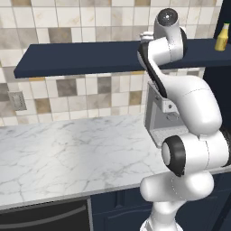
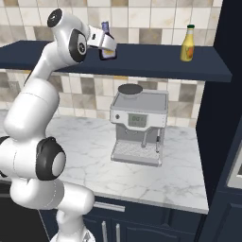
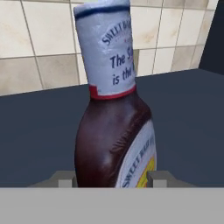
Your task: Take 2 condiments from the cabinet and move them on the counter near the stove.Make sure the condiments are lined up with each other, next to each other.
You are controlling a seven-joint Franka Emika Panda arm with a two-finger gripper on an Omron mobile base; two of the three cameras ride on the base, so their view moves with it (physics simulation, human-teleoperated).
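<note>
The dark maroon condiment bottle (image 2: 108, 51) with a blue-grey cap stands on the navy cabinet shelf (image 2: 156, 59), upright. My gripper (image 2: 107, 46) reaches in from the left and is shut on the bottle's lower body. In the hand view the bottle (image 3: 113, 135) rises between the two fingertips (image 3: 66, 179), which press against its sides around the gripper's midpoint (image 3: 111, 178). The yellow condiment bottle (image 2: 188, 44) with a green cap stands further right on the same shelf (image 1: 81, 56), also seen at the shelf's right end (image 1: 222, 38). The stove is out of view.
A steel coffee machine (image 2: 139, 127) stands on the white marble counter (image 2: 179, 182) under the shelf, partly behind my arm (image 1: 158, 119). A tall navy unit closes the right side. Bare marble (image 1: 67, 144) stretches left of the machine. Tiled wall lies behind.
</note>
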